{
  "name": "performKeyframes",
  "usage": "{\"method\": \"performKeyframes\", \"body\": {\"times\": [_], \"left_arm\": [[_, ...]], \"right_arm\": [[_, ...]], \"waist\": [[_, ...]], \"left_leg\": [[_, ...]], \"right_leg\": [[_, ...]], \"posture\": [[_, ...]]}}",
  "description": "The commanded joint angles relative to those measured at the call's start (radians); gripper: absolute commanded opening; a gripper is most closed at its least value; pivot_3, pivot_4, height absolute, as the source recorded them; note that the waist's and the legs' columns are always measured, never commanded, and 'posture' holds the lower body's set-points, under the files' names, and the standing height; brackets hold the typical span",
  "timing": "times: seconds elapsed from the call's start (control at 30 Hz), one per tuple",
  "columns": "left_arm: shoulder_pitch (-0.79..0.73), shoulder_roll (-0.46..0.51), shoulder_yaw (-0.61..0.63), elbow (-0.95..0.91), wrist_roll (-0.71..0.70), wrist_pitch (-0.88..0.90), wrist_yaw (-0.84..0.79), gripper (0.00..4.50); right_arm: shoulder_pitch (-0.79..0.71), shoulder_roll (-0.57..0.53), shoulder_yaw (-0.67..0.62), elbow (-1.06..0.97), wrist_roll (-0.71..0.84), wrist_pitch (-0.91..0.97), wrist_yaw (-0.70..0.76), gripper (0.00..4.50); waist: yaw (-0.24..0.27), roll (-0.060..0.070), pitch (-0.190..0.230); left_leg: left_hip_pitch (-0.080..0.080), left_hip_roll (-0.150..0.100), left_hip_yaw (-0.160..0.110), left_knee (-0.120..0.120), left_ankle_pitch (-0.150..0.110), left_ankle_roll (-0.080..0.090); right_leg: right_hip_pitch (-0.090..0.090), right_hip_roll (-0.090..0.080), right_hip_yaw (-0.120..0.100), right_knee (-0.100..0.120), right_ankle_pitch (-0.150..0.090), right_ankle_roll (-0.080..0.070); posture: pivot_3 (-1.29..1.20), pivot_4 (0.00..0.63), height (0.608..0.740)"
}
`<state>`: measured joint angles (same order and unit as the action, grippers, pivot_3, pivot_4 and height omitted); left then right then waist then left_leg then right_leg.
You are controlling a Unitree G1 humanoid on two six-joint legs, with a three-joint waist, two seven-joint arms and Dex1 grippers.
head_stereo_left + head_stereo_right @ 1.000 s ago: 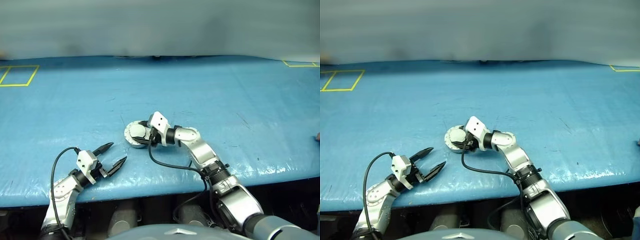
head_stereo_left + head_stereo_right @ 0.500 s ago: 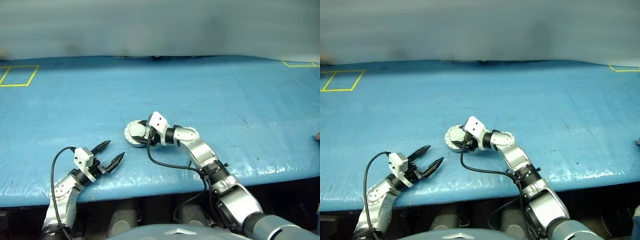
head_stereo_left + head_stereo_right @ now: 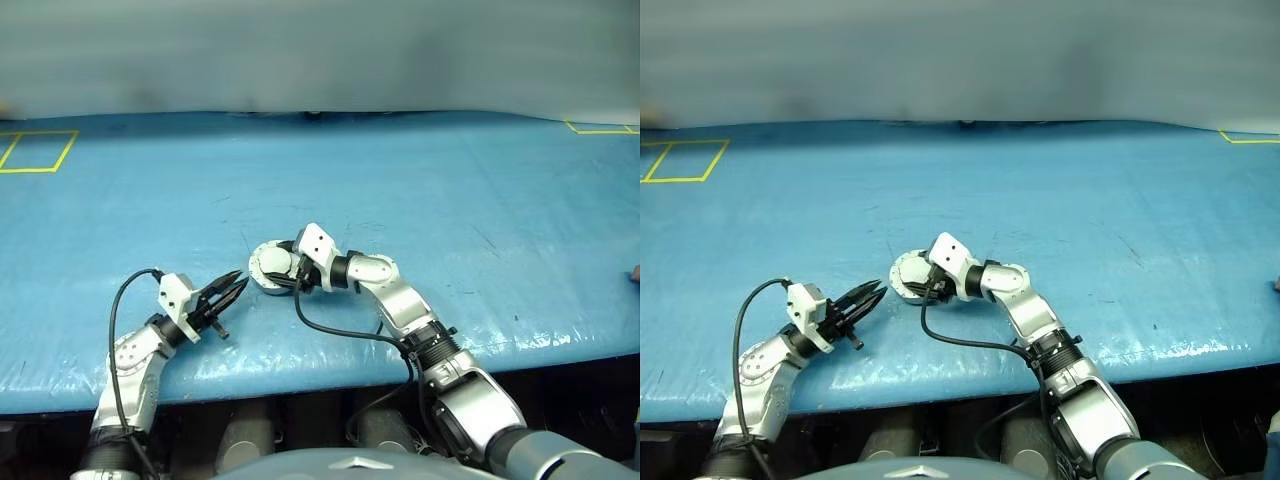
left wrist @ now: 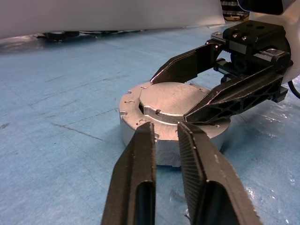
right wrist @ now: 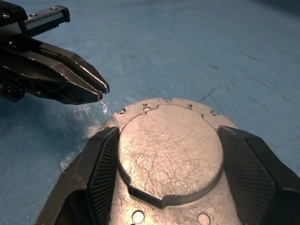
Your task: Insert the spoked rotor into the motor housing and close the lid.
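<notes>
Your motor housing (image 3: pixel 272 270) sits on the blue desk (image 3: pixel 420 180), toward the near edge and a little left of its middle. The lid (image 5: pixel 169 150) is down on top of it, plain grey outer face up with the raised middle circle showing.

Your right gripper (image 5: pixel 171 154) reaches in from the right, and its fingers (image 5: pixel 101 161) stand spread on either side of the lid's raised circle, close against it; you cannot tell from the views whether they press on the metal or only flank it.

Your left gripper (image 3: pixel 233 287) is just beside the housing on its left, apart from it, pointing level toward its grey side wall. Its fingers (image 4: pixel 136 178) are nearly closed with nothing between them, the tips near the housing's rim as seen from the left wrist.

Yellow tape squares (image 3: pixel 35 150) mark the desk's far left corner, well apart from all this.
</notes>
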<state>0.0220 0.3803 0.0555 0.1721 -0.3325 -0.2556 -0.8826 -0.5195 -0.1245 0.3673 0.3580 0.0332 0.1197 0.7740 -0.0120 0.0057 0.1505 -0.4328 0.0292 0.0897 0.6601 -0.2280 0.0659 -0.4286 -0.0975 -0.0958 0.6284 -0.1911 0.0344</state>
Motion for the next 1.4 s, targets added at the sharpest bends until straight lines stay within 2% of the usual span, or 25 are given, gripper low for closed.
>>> {"method": "performKeyframes", "body": {"times": [0.03,0.3,0.73,0.87,1.27,1.4], "left_arm": [[-0.02,0.002,-0.011,0.013,0.025,-0.01,0.007,0.03],[-0.026,0.012,-0.043,0.034,0.103,-0.012,0.048,0.03],[-0.028,-0.016,-0.04,0.01,0.071,0.05,0.074,0.03],[-0.04,-0.028,-0.047,-0.016,0.033,0.122,0.061,0.03],[-0.053,-0.027,-0.083,0.0,0.094,0.145,0.068,0.03],[-0.052,-0.035,-0.097,0.003,0.106,0.134,0.071,0.0]], "right_arm": [[0.025,-0.018,-0.001,0.026,-0.03,0.036,-0.023,2.98],[0.048,-0.018,0.0,-0.002,-0.024,0.046,-0.03,2.98],[0.074,-0.014,0.015,-0.027,-0.019,0.058,-0.024,2.98],[0.08,-0.015,0.02,-0.031,-0.02,0.06,-0.02,2.98],[0.095,-0.014,0.018,-0.062,0.003,0.083,0.0,2.98],[0.111,-0.025,0.026,-0.109,0.017,0.096,0.033,4.3]], "waist": [[-0.001,0.0,0.0],[0.002,0.0,0.0],[0.003,0.0,0.0],[0.006,0.0,0.0],[0.017,0.0,-0.001],[0.023,0.0,-0.001]], "left_leg": [[0.0,0.0,0.0,0.0,0.0,0.0],[0.0,0.0,0.0,0.0,0.0,0.0],[0.0,0.0,0.0,0.0,0.0,0.0],[0.0,-0.001,0.0,0.0,0.0,0.0],[0.0,-0.001,0.0,0.0,0.0,0.0],[0.0,-0.001,0.0,0.0,0.0,0.001]], "right_leg": [[0.0,0.0,0.0,0.0,0.0,0.0],[0.0,0.0,0.0,0.0,0.0,0.0],[0.0,-0.001,0.0,0.0,0.0,0.0],[0.001,-0.001,0.0,-0.001,0.0,0.0],[0.001,-0.001,0.0,-0.001,0.0,0.0],[0.001,-0.001,0.0,-0.001,0.0,0.0]], "posture": [[0.0,0.15,0.74],[0.0,0.15,0.74],[0.0,0.15,0.74],[0.0,0.15,0.74],[0.0,0.15,0.74],[0.0,0.15,0.74]]}}
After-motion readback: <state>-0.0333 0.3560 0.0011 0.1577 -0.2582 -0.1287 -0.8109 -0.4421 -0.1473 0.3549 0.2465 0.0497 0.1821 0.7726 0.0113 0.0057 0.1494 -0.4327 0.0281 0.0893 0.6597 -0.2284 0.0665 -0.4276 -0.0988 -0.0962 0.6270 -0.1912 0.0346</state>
